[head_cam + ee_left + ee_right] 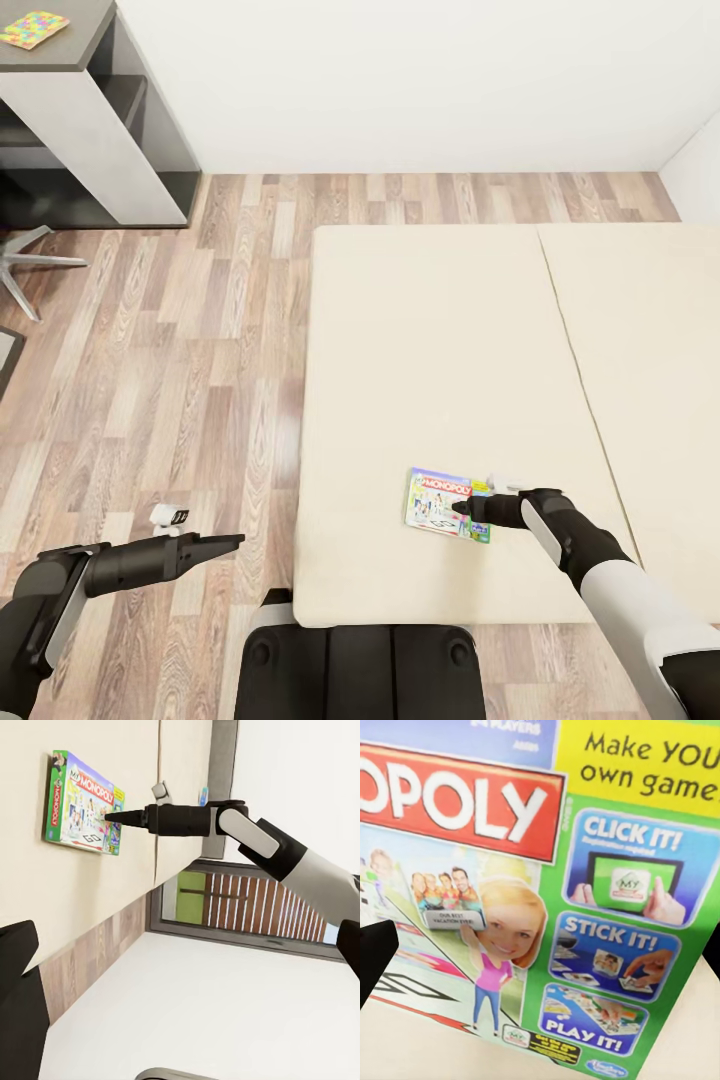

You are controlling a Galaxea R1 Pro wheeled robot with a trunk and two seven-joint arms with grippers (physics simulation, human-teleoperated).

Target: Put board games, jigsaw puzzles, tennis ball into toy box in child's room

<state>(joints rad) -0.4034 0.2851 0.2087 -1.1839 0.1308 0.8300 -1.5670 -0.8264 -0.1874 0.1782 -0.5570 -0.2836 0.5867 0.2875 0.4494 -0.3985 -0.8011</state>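
- Firstly, at far left I note one jigsaw puzzle [34, 29] lying flat on the dark counter [85, 50], well away from my arms.
- My left gripper [232, 541] hangs over the wood floor [170, 380], just beside the bed's near-left corner. Its fingers run to a single dark point; I cannot tell whether they are parted or pressed together. It carries nothing.
- Next, the bed [440, 340]: a flat cream mattress. The Monopoly board game [447, 505] lies face up near its front edge, left of the seam.
- My right gripper [461, 508] sits over the box's right-hand part, low above the lid; the right wrist view shows dark finger edges at either side of the printed lid, so I judge the fingers spread, gripping nothing.
- Handling, in my judgement: a stiff, light, flat carton with a glossy, likely slippery lid. I advise pinching across a long edge near its middle, since the mattress will yield.
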